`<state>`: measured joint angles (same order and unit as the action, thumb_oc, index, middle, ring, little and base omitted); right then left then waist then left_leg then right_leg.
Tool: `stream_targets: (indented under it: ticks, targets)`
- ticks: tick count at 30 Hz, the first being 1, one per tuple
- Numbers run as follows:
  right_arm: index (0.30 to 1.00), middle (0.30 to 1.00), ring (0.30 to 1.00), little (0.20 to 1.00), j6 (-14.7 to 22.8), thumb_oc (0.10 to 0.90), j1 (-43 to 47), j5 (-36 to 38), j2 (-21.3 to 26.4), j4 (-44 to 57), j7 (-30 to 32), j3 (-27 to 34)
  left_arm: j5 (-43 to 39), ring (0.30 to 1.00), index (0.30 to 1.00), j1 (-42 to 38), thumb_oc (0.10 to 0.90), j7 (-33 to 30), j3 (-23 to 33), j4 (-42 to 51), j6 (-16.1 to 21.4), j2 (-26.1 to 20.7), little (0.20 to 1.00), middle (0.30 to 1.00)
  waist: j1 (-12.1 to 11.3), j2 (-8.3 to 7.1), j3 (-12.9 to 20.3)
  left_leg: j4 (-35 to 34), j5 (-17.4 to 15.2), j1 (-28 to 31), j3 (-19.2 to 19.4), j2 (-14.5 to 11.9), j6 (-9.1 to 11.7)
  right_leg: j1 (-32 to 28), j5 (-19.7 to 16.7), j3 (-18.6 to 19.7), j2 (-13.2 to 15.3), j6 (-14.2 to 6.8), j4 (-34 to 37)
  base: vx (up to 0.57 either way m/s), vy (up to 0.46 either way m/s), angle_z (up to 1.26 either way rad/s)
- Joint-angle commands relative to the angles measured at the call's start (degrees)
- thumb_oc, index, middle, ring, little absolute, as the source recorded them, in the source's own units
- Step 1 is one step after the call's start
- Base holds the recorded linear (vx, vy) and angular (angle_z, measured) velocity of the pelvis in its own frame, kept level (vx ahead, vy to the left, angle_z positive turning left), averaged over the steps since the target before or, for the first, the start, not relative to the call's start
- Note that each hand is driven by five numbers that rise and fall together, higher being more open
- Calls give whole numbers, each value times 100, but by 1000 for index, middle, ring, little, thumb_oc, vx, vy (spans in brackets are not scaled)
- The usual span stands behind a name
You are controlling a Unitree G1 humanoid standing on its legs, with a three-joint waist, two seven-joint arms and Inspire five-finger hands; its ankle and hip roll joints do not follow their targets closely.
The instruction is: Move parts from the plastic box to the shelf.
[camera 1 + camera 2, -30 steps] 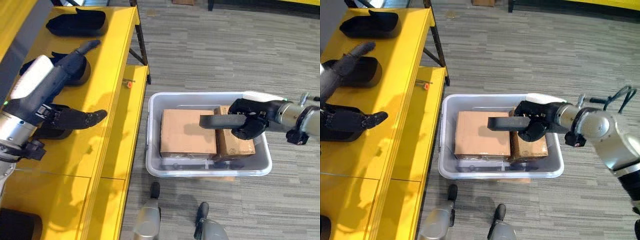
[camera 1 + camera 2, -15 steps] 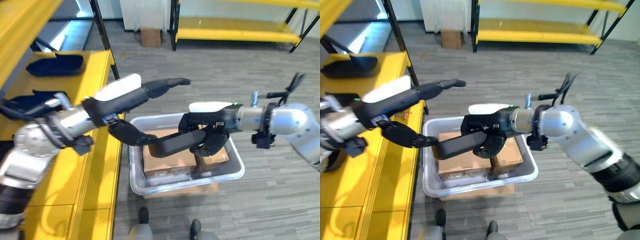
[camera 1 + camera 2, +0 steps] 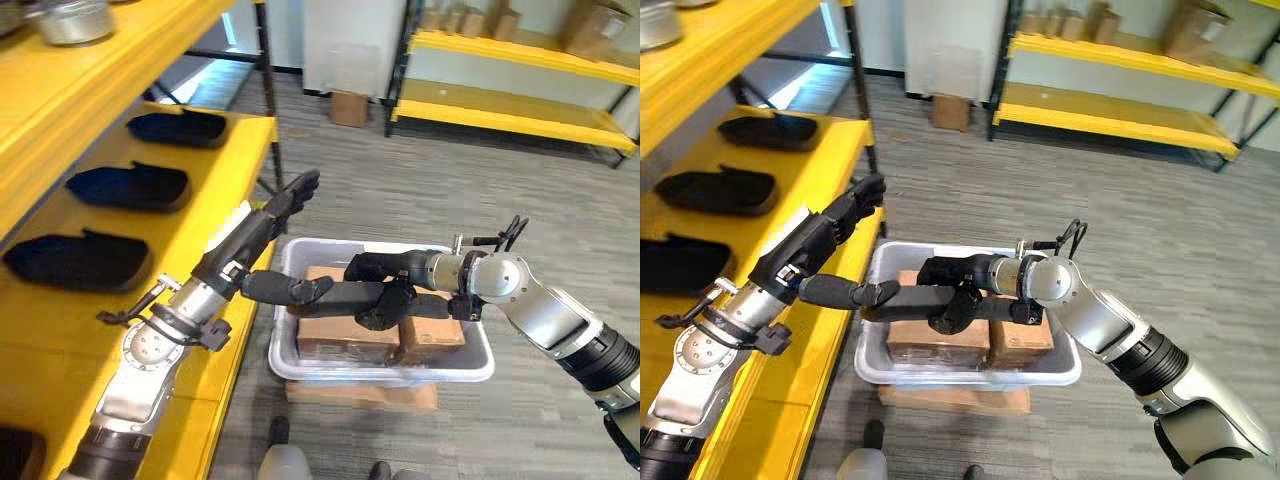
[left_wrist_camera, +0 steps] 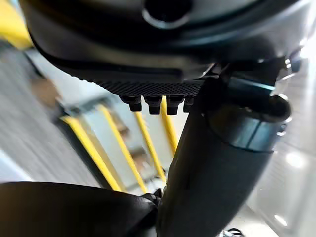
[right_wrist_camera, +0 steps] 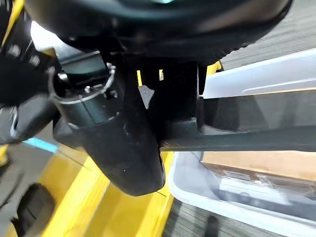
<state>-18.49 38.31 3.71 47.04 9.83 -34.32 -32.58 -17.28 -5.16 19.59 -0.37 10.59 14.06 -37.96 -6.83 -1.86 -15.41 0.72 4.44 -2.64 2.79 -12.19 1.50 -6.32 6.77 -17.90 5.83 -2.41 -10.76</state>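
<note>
Left eye view: we are holding a long dark part (image 3: 345, 297) above the plastic box (image 3: 380, 362), our right hand (image 3: 385, 290) curling round its middle.
Left hand: we are bringing our left hand (image 3: 262, 232) to the part's shelf-side end, fingers straight and spread, thumb touching that end.
Right eye view: the part's long axis is running from the plastic box toward the shelf (image 3: 700, 300), so our left hand is nearer the shelf.
Left wrist view: we are judging the dark mass beside our thumb unclear.
Right wrist view: the part is crossing over the plastic box; our fingers are partly hidden.
</note>
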Motion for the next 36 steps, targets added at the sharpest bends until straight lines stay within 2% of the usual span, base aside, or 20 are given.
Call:
stream_targets:
  ticks: [1,4,8,9,10,13,15,19,21,24,25,26,27,30,32,36]
  targets:
    - [300,300,300,300,383,400,336,-284,39,-139,363,830,-125,1000,1000,-123,900,237,400,331,723,-232,1000,1000,4,-30,317,234,173,-15,163,-394,547,249,540,13,135,199,-735,-92,-20,85]
    - [300,300,300,300,269,400,211,-462,65,-157,331,940,-4,1000,1000,44,900,551,521,425,780,-283,1000,1000,0,-43,321,468,56,-80,285,-315,533,227,476,-104,239,202,-672,-81,35,52]
    - [300,300,300,300,34,400,167,-440,159,-189,248,1050,28,1000,1000,41,900,836,529,391,836,-478,1000,1000,126,-119,387,1190,-359,-25,557,-97,418,172,286,-165,360,170,-437,-85,101,33]
    - [300,300,300,300,-49,400,156,-399,160,-221,255,1056,-19,1000,1000,-24,900,855,482,430,777,-517,1000,1000,173,-158,407,1675,-563,-41,626,117,349,121,131,-129,370,145,-191,-131,207,22]
    - [300,300,300,300,-55,400,31,-415,122,-264,249,1164,45,1000,1000,-59,900,834,433,556,709,-553,1000,1000,239,-173,456,1756,-743,59,756,365,262,85,-175,-112,367,18,162,-117,246,18]
    - [300,300,300,300,-102,400,-88,-490,37,-282,198,1242,20,1000,1000,-15,900,919,421,626,694,-580,1000,1000,292,-130,528,1297,-665,307,869,382,210,87,-331,-120,393,-73,263,-31,211,41]
    - [300,300,300,300,-156,400,-148,-452,-24,-288,176,1273,125,1000,1000,-31,900,980,366,620,712,-582,1000,1000,308,-122,612,718,-629,542,921,410,177,44,-477,-139,415,-173,443,-12,242,36]
    - [300,300,300,300,-244,400,-101,-246,15,-223,167,1238,494,1000,1000,-74,900,1025,243,558,962,-749,1000,1000,299,-129,778,-176,-441,827,1047,457,225,-2,-788,-245,495,-439,857,-31,239,16]
    - [300,300,300,300,-284,400,-73,-166,64,-155,79,1247,491,1000,1000,-126,900,1059,229,587,962,-832,1000,1000,298,-130,801,-316,-407,847,1047,480,216,5,-795,-251,506,-480,888,-39,137,14]
    - [300,300,300,300,-415,400,-89,19,208,51,-53,1276,420,1000,1000,-304,900,1092,129,575,862,-940,1000,1000,409,-126,817,-465,-383,861,812,519,169,54,-714,126,385,-459,882,5,72,26]
    - [300,300,300,300,-459,400,-118,75,266,130,-103,1307,411,1000,1000,-384,900,1076,39,553,859,-964,1000,1000,470,-121,826,-491,-375,853,698,527,154,77,-689,331,323,-437,874,35,49,55]
    - [300,300,300,300,-632,400,-262,163,469,382,6,1422,265,1000,1000,-470,900,1173,-110,526,979,-976,1000,1000,617,-120,866,-540,-397,792,471,555,139,149,-684,833,172,-395,968,24,32,54]
    - [300,300,300,300,-648,400,-358,184,559,466,24,1470,188,1000,1000,-504,900,1197,-165,559,988,-999,1000,1000,672,-123,884,-556,-411,757,380,577,140,157,-698,976,111,-380,1047,5,14,110]
    - [300,300,300,300,-275,400,-501,133,603,459,-160,1551,290,1000,1000,-631,900,1065,-348,484,899,-1020,1000,1000,719,-158,895,-543,-358,688,297,601,149,216,-751,1007,73,-367,1060,1,-23,117]
    - [300,300,300,300,-9,400,-289,213,576,356,-157,1338,526,1000,1000,-743,900,952,-518,313,858,-982,1000,1000,728,-162,866,-539,-339,706,351,552,186,201,-753,1001,58,-341,1108,3,-22,32]
    - [300,300,300,300,183,400,57,141,481,255,-75,1084,553,1000,1000,-766,900,773,-725,95,619,-914,1000,1000,724,-122,848,-554,-341,743,408,500,231,125,-775,998,38,-322,1260,5,-3,4]
